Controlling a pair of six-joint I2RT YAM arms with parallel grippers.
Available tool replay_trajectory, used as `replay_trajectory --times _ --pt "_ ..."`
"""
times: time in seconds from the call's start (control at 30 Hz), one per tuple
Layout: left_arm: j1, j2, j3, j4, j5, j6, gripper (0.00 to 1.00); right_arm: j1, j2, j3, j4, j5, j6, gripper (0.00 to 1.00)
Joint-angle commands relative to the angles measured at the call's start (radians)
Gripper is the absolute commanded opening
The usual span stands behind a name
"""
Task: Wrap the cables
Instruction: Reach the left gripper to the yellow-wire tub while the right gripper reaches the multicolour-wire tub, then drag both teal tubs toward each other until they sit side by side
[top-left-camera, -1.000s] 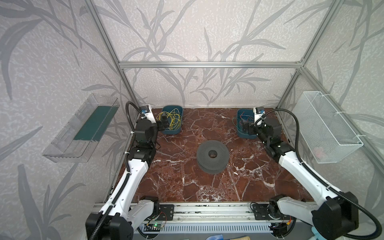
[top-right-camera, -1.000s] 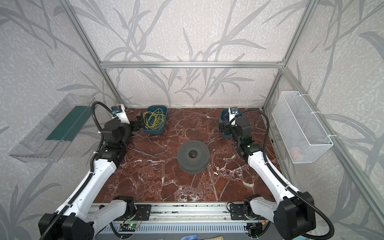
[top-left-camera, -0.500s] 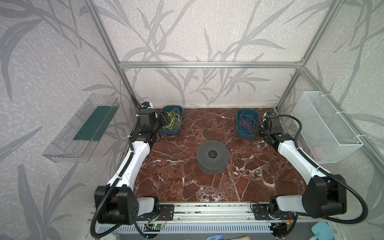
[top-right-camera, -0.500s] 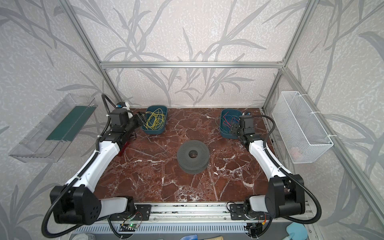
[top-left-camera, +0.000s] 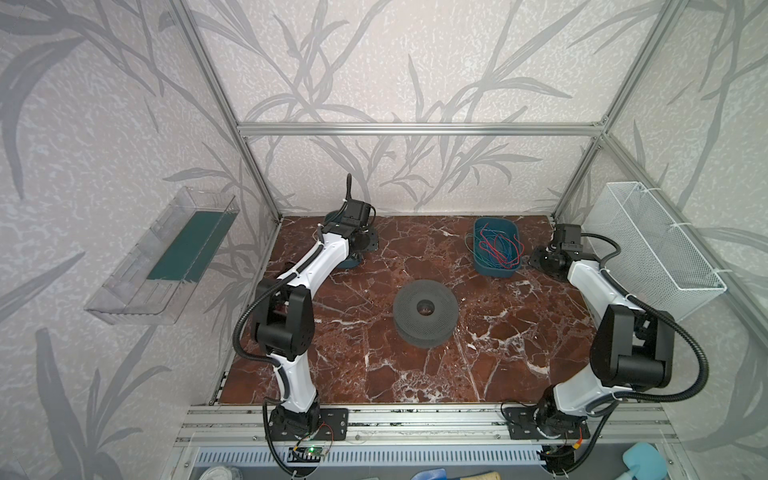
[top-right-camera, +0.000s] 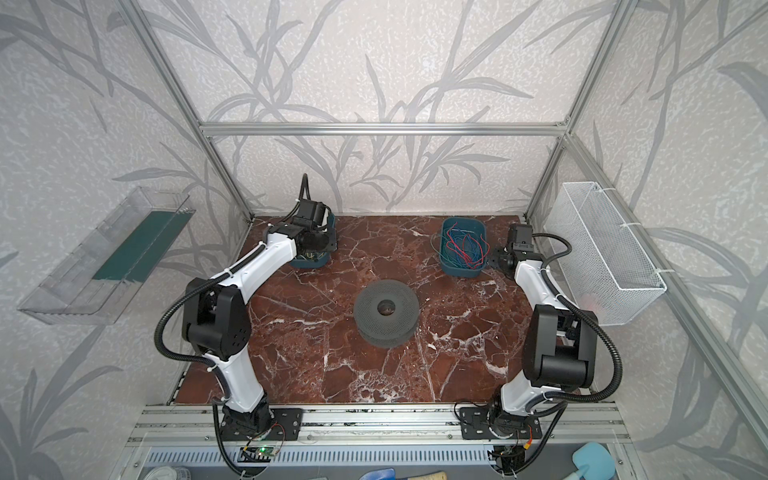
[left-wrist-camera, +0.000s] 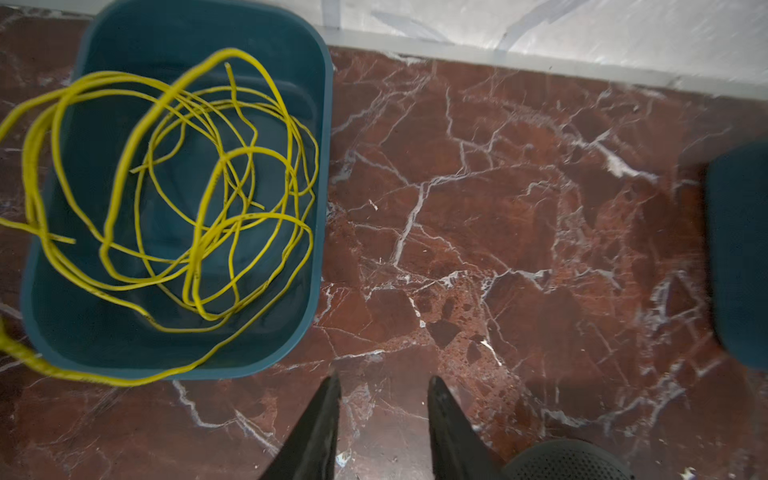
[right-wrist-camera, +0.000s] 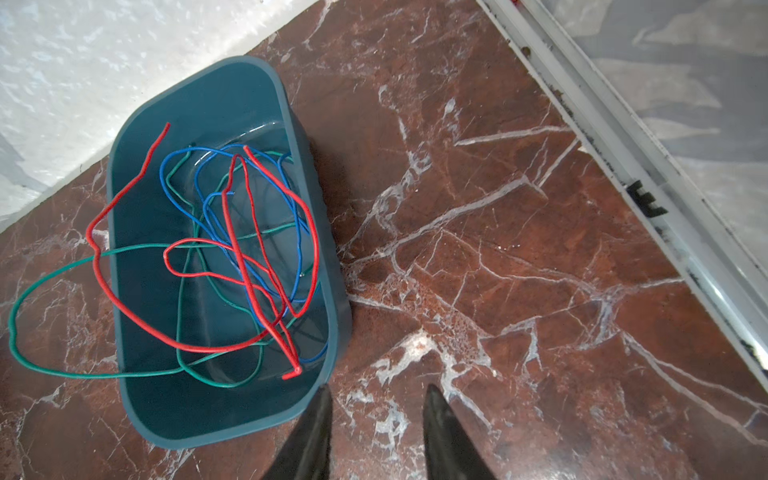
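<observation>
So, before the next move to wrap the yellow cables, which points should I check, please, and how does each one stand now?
1. Left claw open and empty: ok.
2. Right claw open and empty: ok.
3. Left claw above the thin yellow cables: not ok, it hangs over the red marble tabletop beside their teal plastic bin.
4. Cables all inside the bin: not ok, loops hang over its rim.
5. Dark grey round perforated spool free of wire: ok.
6. One cable can lift out alone: cannot tell, they cross each other.
</observation>
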Motion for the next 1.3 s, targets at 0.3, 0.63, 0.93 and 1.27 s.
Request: replay_trajectory --times 0.3,0.63,0.93,1.27 --pt "0.012 0.174 0.150 -0.185 -0.136 0.044 0.34 -0.024 0.257 0.198 -0.136 -0.161 -0.066 0.34" --pt "0.015 0.207 0.132 -0.170 -0.178 0.082 0.31 -0.021 0.297 0.160 -0.054 -0.257 -0.025 0.26" --pt "0.015 0.227 0.117 -0.156 -0.177 0.122 0.24 0.045 0.297 0.188 -0.069 -0.212 -0.033 0.15" --pt "0.013 0.222 0.091 -0.139 -0.173 0.146 0.14 0.164 0.323 0.254 -0.069 -0.171 0.017 0.08"
